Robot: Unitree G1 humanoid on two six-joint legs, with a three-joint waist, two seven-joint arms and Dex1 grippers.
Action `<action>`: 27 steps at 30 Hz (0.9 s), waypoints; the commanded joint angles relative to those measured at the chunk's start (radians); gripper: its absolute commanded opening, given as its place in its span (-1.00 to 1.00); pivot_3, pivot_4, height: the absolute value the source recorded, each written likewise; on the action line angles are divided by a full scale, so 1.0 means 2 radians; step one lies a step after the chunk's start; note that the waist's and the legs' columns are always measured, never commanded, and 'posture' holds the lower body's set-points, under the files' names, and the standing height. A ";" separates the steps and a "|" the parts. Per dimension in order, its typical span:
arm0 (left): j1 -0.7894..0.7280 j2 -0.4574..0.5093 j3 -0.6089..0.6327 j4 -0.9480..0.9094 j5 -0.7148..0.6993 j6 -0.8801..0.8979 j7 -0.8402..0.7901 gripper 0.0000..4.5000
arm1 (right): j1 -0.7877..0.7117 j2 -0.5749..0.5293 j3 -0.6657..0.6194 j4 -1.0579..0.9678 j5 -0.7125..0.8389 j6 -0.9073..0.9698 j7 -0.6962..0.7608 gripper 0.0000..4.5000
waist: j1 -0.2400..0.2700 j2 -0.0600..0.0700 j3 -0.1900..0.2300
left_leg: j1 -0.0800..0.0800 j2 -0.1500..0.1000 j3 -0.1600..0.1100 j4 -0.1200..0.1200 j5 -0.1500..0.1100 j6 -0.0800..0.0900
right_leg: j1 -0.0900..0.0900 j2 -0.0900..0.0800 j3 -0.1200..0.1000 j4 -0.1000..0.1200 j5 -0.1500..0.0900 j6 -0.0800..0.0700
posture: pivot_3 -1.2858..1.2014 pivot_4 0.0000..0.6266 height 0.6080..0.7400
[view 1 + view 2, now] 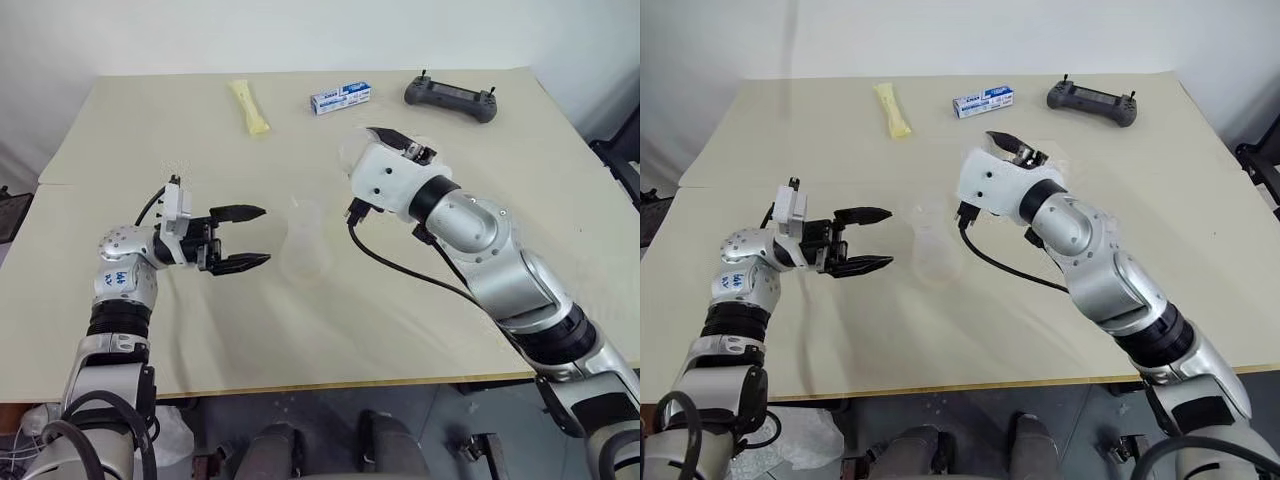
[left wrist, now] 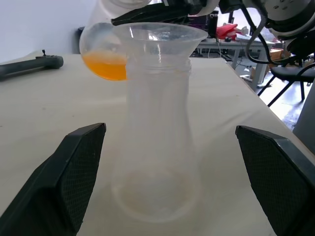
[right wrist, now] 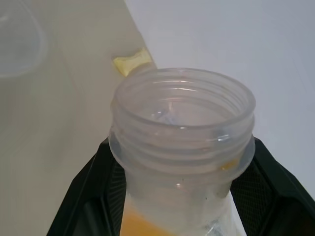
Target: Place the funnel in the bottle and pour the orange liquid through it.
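The clear bottle [image 1: 303,250] stands upright at the middle of the table, with the clear funnel [image 2: 162,34] seated in its neck. My left gripper [image 1: 252,238] is open, level, just left of the bottle, with its fingers [image 2: 74,172] on either side and apart from it. My right gripper [image 3: 182,162] is shut on a clear threaded-neck jar [image 3: 182,128] that holds the orange liquid [image 2: 106,66]. The jar hangs behind the funnel's rim and a little above it. In the head views my right gripper [image 1: 402,146] is to the right of the bottle and beyond it.
At the table's far side lie a pale yellow sachet [image 1: 250,106], a blue and white box [image 1: 340,98] and a dark grey remote controller [image 1: 452,98]. The table's front edge [image 1: 330,385] runs close to my arms.
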 commanded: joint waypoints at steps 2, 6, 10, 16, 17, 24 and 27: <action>0.006 -0.001 0.012 -0.025 -0.007 -0.002 0.000 1.00 | -0.031 0.002 0.007 0.002 -0.063 -0.046 0.015 0.08 | 0.000 0.000 0.000 | 0.000 0.000 0.000 0.000 0.000 0.000 | 0.000 0.000 0.000 0.000 0.000 0.000 | 0.03 -0.52 1.00; 0.007 0.000 0.014 -0.028 -0.008 -0.001 0.001 1.00 | -0.040 0.011 0.006 0.014 -0.093 -0.072 0.027 0.08 | 0.000 0.000 0.000 | 0.000 0.000 0.000 0.000 0.000 0.000 | 0.000 0.000 0.000 0.000 0.000 0.000 | 0.03 -0.52 1.00; 0.000 0.000 0.023 -0.024 -0.007 -0.004 0.006 1.00 | -0.045 0.017 0.007 0.019 -0.123 -0.100 0.040 0.08 | -0.001 0.000 0.000 | 0.000 0.000 0.000 0.000 0.000 0.000 | 0.000 0.000 0.000 0.000 0.000 0.000 | 0.03 -0.52 1.00; -0.004 0.000 0.030 -0.025 -0.013 0.007 0.008 1.00 | -0.043 0.033 0.001 0.025 -0.153 -0.124 0.053 0.08 | -0.002 0.000 0.000 | 0.000 0.000 0.000 0.000 0.000 0.000 | 0.000 0.000 0.000 0.000 0.000 0.000 | 0.03 -0.52 1.00; -0.004 0.001 0.031 -0.025 -0.013 0.008 0.007 1.00 | -0.043 0.034 0.001 0.026 -0.158 -0.129 0.056 0.08 | -0.002 0.000 0.000 | 0.000 0.000 0.000 0.000 0.000 0.000 | 0.000 0.000 0.000 0.000 0.000 0.000 | 0.03 -0.52 1.00; 0.002 0.016 0.029 -0.028 -0.004 0.020 -0.007 1.00 | -0.041 0.036 -0.001 0.035 -0.187 -0.171 0.067 0.08 | -0.008 0.000 0.000 | 0.000 0.000 -0.001 0.000 0.000 0.000 | 0.000 0.000 0.000 0.000 0.000 0.000 | 0.03 -0.52 1.00; -0.001 0.018 0.032 -0.026 -0.004 0.015 -0.003 1.00 | -0.038 0.033 -0.004 0.040 -0.196 -0.187 0.069 0.08 | -0.012 0.000 0.000 | 0.000 0.000 -0.001 0.000 0.000 0.000 | 0.000 0.000 0.000 0.000 0.000 0.000 | 0.03 -0.52 1.00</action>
